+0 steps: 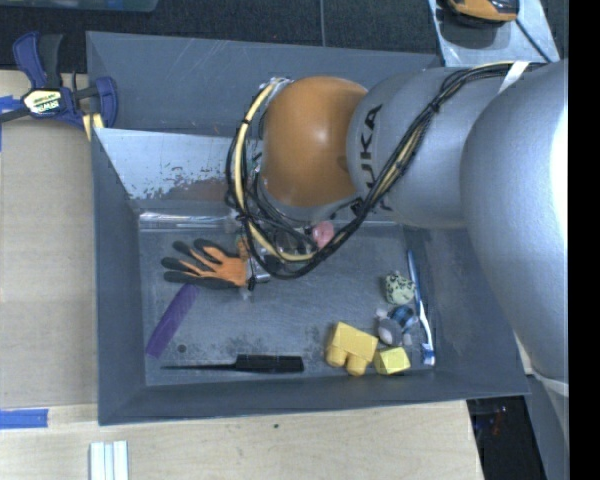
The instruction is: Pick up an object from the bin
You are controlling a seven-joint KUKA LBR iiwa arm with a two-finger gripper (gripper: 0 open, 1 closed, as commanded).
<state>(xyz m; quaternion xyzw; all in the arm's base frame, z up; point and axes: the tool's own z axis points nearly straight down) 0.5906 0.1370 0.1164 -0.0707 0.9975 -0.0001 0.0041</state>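
My gripper is low over the left half of the bin floor, mostly hidden under the arm's orange cover and cables. Its tip sits at the right end of an orange and black work glove, which lies flat with its glove fingers pointing left. Whether the tip touches the glove I cannot tell. A purple stick lies slanted just below the glove. A long black comb rests along the front wall.
At the front right lie a yellow block, a smaller yellow piece, a speckled little ball, and a blue and white toothbrush with small bits beside it. A pink thing peeks out under the cables. The arm covers the bin's back right.
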